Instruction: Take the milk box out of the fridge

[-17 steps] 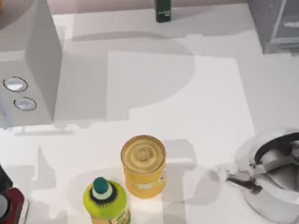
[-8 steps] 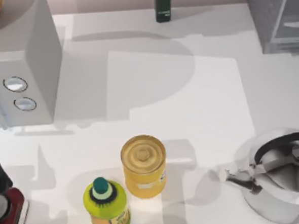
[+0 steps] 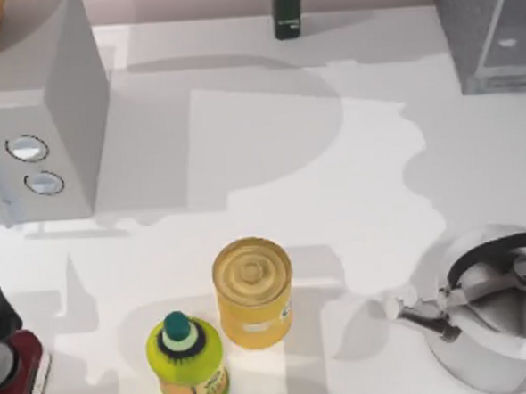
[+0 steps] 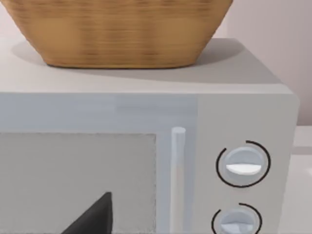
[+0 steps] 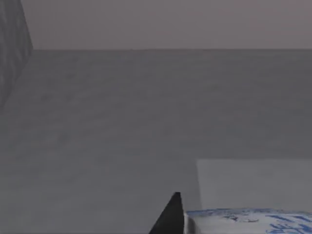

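Changed: shadow on the table (image 3: 369, 181) now spreads in from the right, fridge (image 3: 485, 23) panel looks different | right gripper (image 5: 170, 217) inside grey fridge interior, finger tip beside milk box (image 5: 248, 222); grip: cannot tell | left arm parked facing microwave (image 4: 146, 161), basket (image 4: 117, 29) on top

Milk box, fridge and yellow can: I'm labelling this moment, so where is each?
milk box (image 5: 248, 220): right wrist view, on its blue-printed white top face.
fridge (image 3: 471, 23): top view, on its grey side wall.
yellow can (image 3: 251, 271): top view, on its round lid.
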Controlling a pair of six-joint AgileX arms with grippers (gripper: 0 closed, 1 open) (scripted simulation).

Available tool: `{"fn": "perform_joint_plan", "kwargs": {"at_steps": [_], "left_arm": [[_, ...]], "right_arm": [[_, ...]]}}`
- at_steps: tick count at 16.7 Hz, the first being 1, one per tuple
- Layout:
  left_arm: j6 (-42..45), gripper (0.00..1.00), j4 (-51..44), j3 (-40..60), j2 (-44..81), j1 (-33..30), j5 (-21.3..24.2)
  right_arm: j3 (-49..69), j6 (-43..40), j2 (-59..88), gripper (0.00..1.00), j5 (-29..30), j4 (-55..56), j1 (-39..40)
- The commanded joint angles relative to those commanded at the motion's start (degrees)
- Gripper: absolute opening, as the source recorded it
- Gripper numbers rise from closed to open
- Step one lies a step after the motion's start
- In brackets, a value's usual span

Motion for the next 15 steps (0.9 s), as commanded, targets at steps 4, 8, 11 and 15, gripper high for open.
{"fn": "perform_joint_plan", "kwargs": {"at_steps": [4,8,11,15], "left_arm": [[0.00,1.00,0.00,0.00,0.00,0.00,0.00],[0.00,1.00,0.00,0.00,0.00,0.00,0.00],[0.00,1.00,0.00,0.00,0.00,0.00,0.00],[0.00,1.00,0.00,0.00,0.00,0.00,0.00]], "right_arm": [[0.50,-0.06,-1.12,0.00,0.01,-1.43,0.00],[-0.56,0.00,-1.36,0.00,-0.12,-1.15,-0.09],[-5.21,-0.22,-4.61,0.00,-0.73,0.29,-0.76],[-14.61,-0.59,-11.28,0.00,-1.87,3.25,-2.15]]}}
